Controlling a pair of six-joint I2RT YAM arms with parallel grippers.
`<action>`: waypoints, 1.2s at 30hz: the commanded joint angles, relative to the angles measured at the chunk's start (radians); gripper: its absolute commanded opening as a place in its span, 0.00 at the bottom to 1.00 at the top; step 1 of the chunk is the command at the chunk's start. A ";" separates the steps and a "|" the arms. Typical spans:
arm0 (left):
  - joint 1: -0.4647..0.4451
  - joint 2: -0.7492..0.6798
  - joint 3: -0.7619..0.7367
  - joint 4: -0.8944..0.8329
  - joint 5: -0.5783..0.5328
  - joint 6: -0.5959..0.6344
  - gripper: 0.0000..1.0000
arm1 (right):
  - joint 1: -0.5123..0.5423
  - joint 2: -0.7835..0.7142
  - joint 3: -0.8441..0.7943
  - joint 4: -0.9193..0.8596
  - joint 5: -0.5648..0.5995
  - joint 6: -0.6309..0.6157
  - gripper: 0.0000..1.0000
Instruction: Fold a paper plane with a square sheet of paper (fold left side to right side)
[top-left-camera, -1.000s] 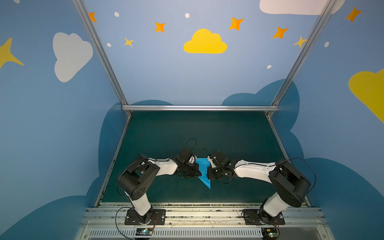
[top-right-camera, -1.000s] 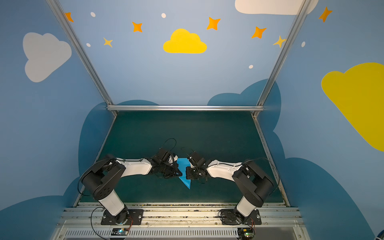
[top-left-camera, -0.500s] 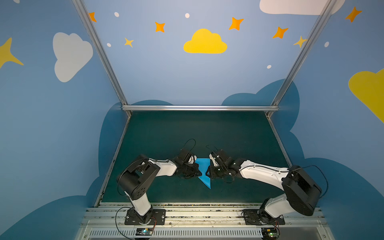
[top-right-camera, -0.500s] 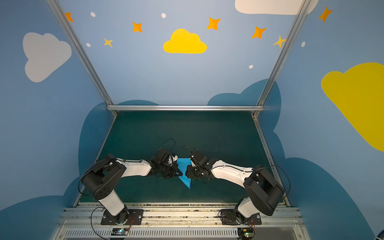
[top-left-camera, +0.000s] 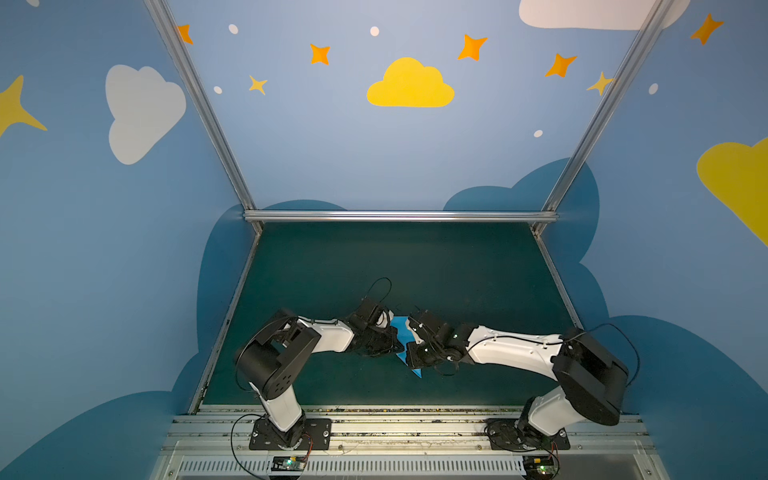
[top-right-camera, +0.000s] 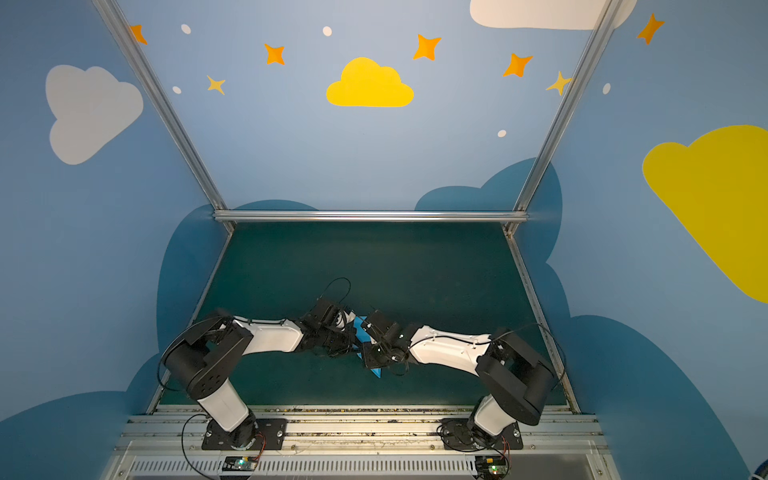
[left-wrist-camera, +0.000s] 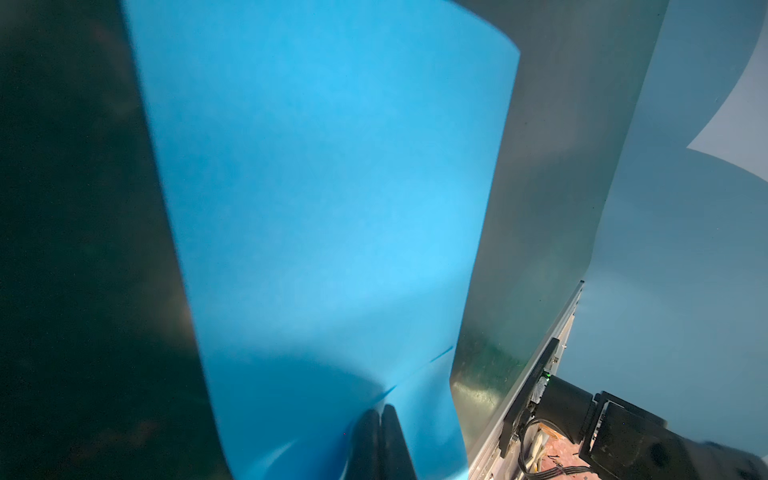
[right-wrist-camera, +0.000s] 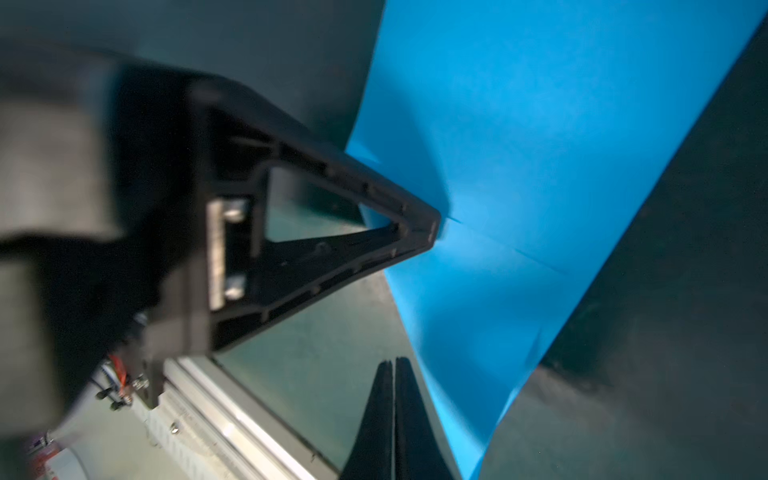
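The sky-blue sheet of paper (top-left-camera: 400, 328) lies on the green mat near the front, partly folded, with a pointed end (top-left-camera: 417, 371) toward the front rail; both top views show it (top-right-camera: 360, 328) mostly covered by the two grippers. My left gripper (left-wrist-camera: 380, 411) is shut, its tips pressing on the paper at a crease; whether paper is caught between them is unclear. The right wrist view shows that fingertip (right-wrist-camera: 432, 228) against the sheet (right-wrist-camera: 540, 145). My right gripper (right-wrist-camera: 392, 365) is shut beside the paper's edge, with nothing between its fingers. A paper plane apart from this sheet is out of view.
The green mat (top-left-camera: 415, 266) is bounded by a metal bar (top-left-camera: 399, 216) at the back, slanted side rails, and an aluminium rail (top-left-camera: 395, 419) with both arm bases at the front. Painted blue walls enclose the cell.
My right gripper has shifted a little left over the paper, covering more of it, and its elbow has swung. The left arm has hardly moved.
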 joint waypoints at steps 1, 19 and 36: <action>-0.003 0.053 -0.012 -0.092 -0.082 0.012 0.04 | 0.001 0.026 0.015 0.004 0.018 0.002 0.00; 0.005 -0.049 0.061 -0.184 -0.059 0.040 0.04 | -0.042 0.102 -0.065 0.060 0.032 0.002 0.00; -0.032 -0.161 -0.045 -0.114 -0.072 -0.019 0.04 | -0.049 0.111 -0.094 0.073 0.038 0.008 0.00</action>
